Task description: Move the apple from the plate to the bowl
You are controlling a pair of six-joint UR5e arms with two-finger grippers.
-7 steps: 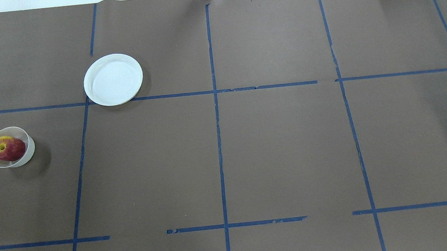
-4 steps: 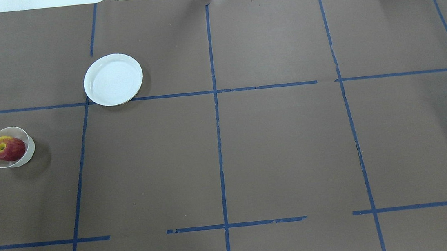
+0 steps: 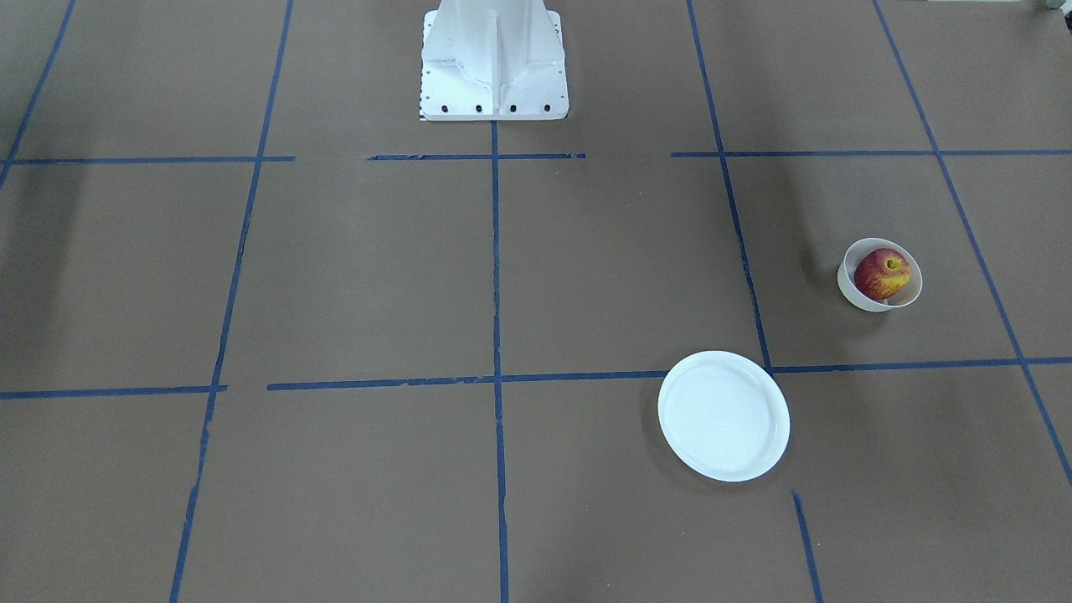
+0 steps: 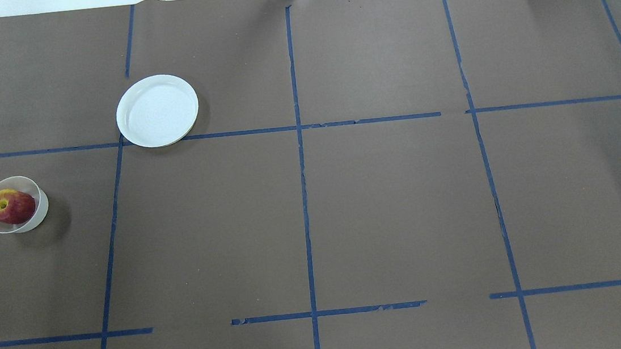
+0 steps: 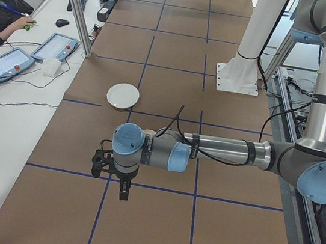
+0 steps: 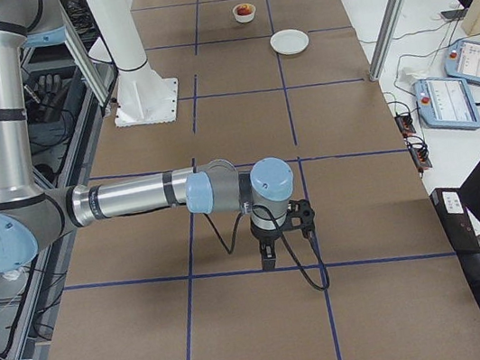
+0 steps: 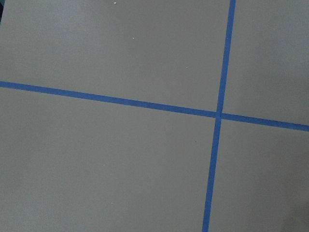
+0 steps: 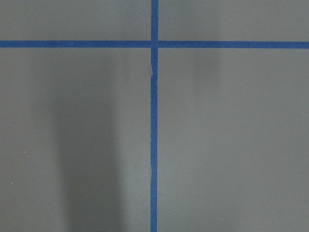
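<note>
On the robot's left side of the brown table, the apple sits inside the bowl, yellow stem dimple facing up, red body filling most of the bowl. Bowl stands upright on the table surface. Plate lies flat with its bare white face up, well apart from the bowl. It is farther from the robot base and closer to the table's midline, and its near edge overlaps a blue tape line.

Left gripper shows only in the exterior left view. It hangs pointed down above the table, near a tape crossing. Cannot tell from that view whether its fingers are spread or pressed together.

Right gripper shows only in the exterior right view. It also points down, high above a tape line, at the opposite end of the table from the bowl and plate. Finger state cannot be told here either.

Both wrist cameras show only brown surface with crossing blue tape lines.
</note>
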